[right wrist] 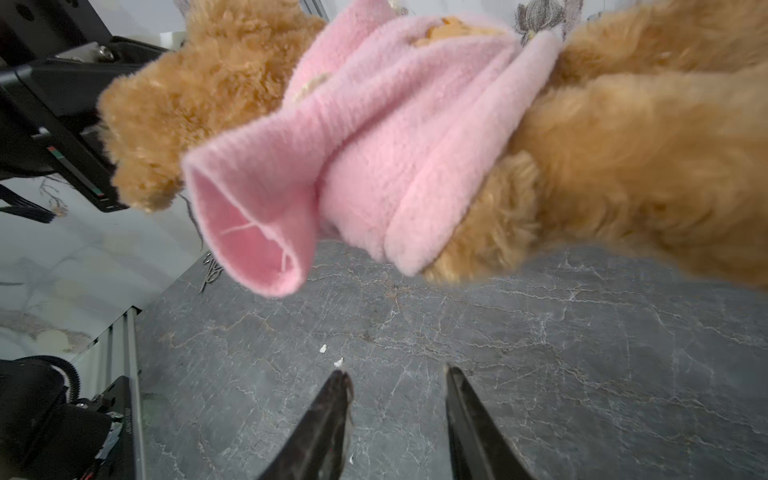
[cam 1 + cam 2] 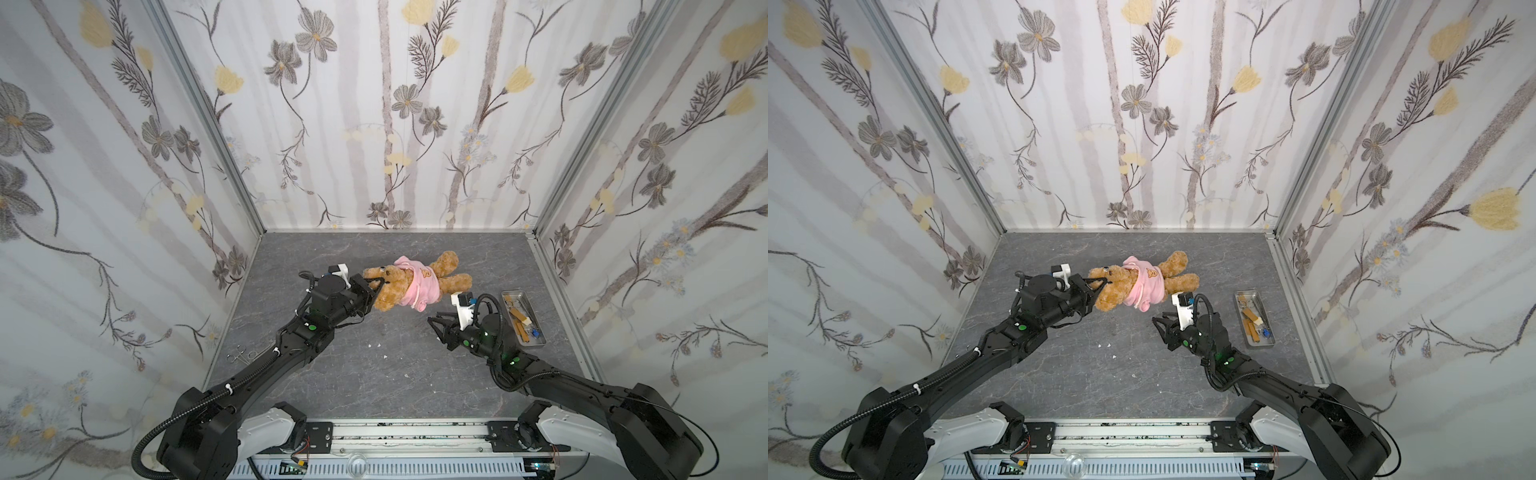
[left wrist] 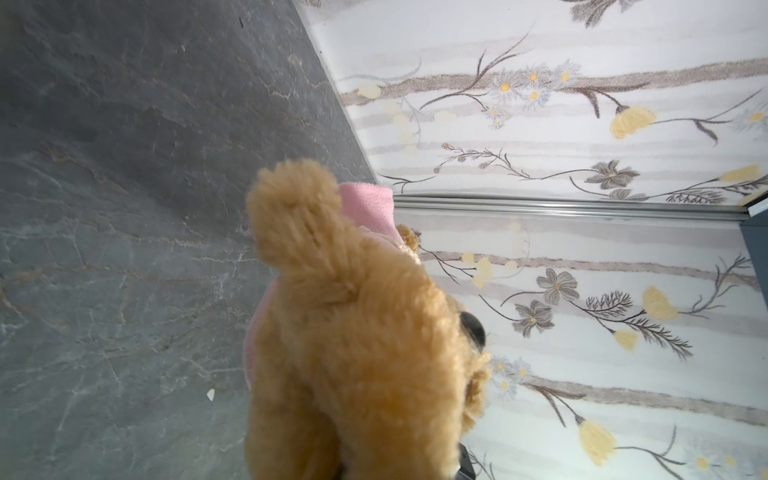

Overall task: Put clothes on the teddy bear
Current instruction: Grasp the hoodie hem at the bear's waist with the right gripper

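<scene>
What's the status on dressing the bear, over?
Left gripper shut on teddy bear, at its head. Right gripper open, empty. Pink hoodie on torso, one sleeve hanging empty. Nothing in the way.

One teddy bear [image 2: 392, 293] lay mid-frame in both top views, wearing one pink hoodie [image 2: 422, 286]. Two arms entered from the bottom: left arm [image 2: 291, 345], right arm [image 2: 540, 374]. Centre-right stood one metal tray [image 2: 540, 338]; lower left lay one forceps [image 2: 243, 356]; between them, four white scraps [image 2: 384, 356].

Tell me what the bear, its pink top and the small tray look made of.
The teddy bear: shaggy golden plush, long fuzzy pile. The pink top: soft matte fleece or knit, ribbed cuff. The tray: probably steel, shiny reflective walls.
</scene>
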{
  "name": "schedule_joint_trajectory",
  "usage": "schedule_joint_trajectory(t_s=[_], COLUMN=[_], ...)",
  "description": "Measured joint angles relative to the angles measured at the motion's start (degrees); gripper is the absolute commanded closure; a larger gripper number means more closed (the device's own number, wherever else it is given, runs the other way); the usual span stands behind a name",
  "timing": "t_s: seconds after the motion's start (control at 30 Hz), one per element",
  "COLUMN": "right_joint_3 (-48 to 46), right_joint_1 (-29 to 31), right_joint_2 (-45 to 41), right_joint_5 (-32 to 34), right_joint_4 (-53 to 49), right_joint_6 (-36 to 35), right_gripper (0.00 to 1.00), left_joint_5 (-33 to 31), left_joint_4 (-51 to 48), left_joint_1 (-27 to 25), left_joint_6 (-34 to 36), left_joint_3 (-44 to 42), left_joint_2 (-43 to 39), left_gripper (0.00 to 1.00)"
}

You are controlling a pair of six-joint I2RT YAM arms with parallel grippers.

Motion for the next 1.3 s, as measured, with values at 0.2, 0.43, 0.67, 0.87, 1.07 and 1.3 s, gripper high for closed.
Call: schedule_joint_trajectory(t_s=[0.2,0.43,0.67,0.87,1.07,1.3], right_joint_3=[-1.6,-1.8,-1.2,-1.2,-2.1,-2.3], right_joint_1=[2.3,2.6,2.6,2.7,2.5,2.5], right_joint_2=[4.3,7.0,8.9,9.1,8.6,8.9], right_joint_5=[5.6,10.0,12.3,15.1,18.1,17.9], right_joint_4=[11.1,18.7,21.6,22.8,23.9,25.1], right_joint_6=[-4.7,-9.2,-11.4,-12.6,-14.1,-14.5], right_gripper=[0.7,0.74,0.72,0.67,0.64,0.68], left_joint_5=[2.4,3.1,3.2,3.2,3.2,3.3], left_joint_4=[1.2,2.4,3.4,4.0,4.2,4.4], left_joint_1=[-0.3,-1.0,-1.5,-1.6,-1.6,-1.7], left_joint_6=[-9.7,-13.8,-14.9,-15.0,-15.0,-15.0], left_joint_3=[-1.2,-1.0,-0.9,-0.9,-0.9,-0.9], left_joint_2=[0.1,0.6,1.2,1.4,1.7,1.8], left_gripper=[1.0,1.0,1.0,1.0,1.0,1.0])
